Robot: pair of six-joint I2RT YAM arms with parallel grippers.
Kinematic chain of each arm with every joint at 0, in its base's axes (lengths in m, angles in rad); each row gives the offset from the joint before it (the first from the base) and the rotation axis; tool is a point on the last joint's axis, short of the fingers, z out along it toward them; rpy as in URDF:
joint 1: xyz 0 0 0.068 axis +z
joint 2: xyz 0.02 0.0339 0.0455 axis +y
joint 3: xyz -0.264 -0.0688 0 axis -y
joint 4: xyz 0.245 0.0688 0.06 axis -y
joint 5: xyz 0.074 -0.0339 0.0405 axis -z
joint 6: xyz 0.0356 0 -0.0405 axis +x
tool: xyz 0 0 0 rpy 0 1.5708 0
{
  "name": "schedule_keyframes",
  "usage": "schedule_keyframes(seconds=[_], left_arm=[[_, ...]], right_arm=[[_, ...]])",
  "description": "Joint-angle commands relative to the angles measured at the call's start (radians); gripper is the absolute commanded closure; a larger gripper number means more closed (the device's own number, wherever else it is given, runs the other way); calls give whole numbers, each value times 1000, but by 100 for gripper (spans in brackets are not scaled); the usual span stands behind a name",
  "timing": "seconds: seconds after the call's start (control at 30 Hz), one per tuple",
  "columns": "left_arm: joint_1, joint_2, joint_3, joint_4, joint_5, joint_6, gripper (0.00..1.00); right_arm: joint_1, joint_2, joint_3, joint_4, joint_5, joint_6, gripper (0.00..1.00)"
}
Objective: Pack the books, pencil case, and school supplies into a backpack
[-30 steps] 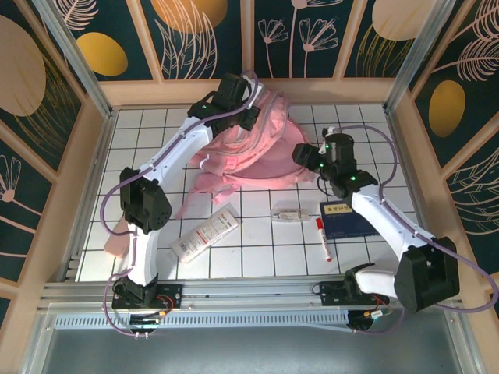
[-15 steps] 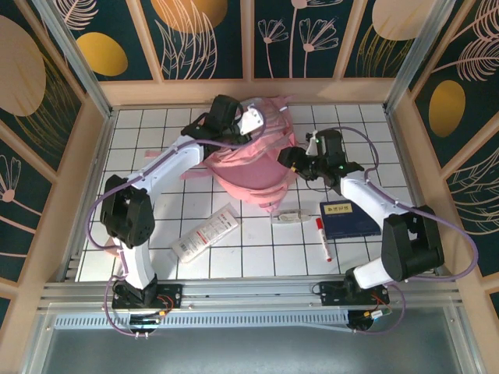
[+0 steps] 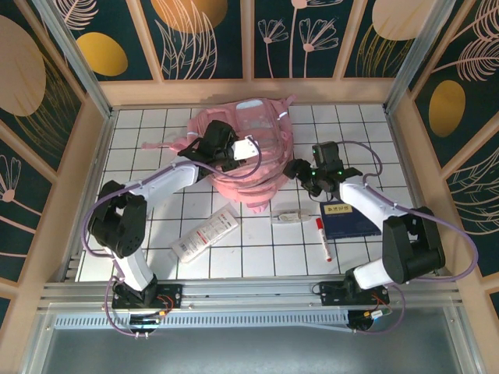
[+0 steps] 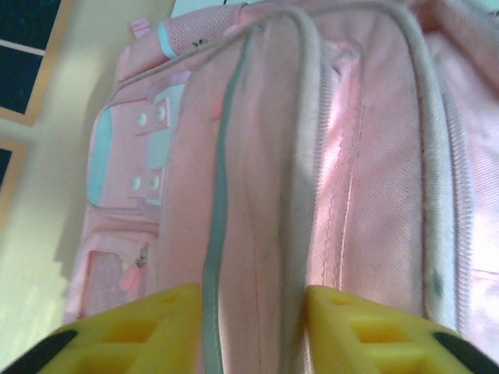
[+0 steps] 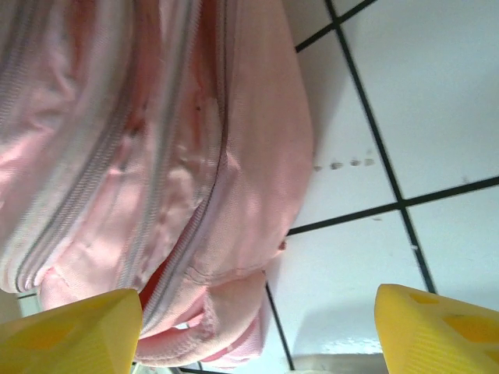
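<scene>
The pink backpack (image 3: 253,128) lies spread out at the back middle of the table. My left gripper (image 3: 249,148) rests on top of it. In the left wrist view its yellow fingers (image 4: 156,327) stand a little apart, open, with a piped seam of the backpack (image 4: 257,195) between them. My right gripper (image 3: 294,168) is wide open at the backpack's right lower corner (image 5: 226,312), which lies loose between its fingers. The navy book (image 3: 347,220) and the red-capped marker (image 3: 321,237) lie to the front right. I cannot tell which item is the pencil case.
A long white flat item with red print (image 3: 205,234) lies front left of the backpack. A small clear item (image 3: 287,216) sits just in front of it. Wooden walls (image 3: 86,164) ring the tiled table.
The backpack went from bunched and held up to lying flatter, its pockets now toward the back wall. Both grippers came nearer and lower. The left gripper went from shut to open; the right opened wider.
</scene>
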Motion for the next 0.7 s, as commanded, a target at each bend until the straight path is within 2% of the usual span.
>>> schedule_keyframes(seconds=[0.0, 0.1, 0.2, 0.33, 0.5, 0.67], left_arm=[[4, -125, -10, 44, 132, -92, 52], [4, -226, -43, 61, 185, -168, 36], [4, -332, -114, 63, 217, -188, 21], [4, -464, -224, 28, 293, -212, 20], [4, -653, -440, 21, 343, -247, 21], [-3, -777, -565, -10, 386, -323, 21]], right_arm=[[-4, -45, 40, -117, 107, -50, 18], [-13, -50, 72, -191, 152, -93, 15], [-22, -37, 111, -242, 92, -116, 15], [-37, -50, 106, -262, 21, -96, 16], [-58, -52, 94, -253, -152, -100, 24], [-126, -65, 141, -433, -12, -150, 24]])
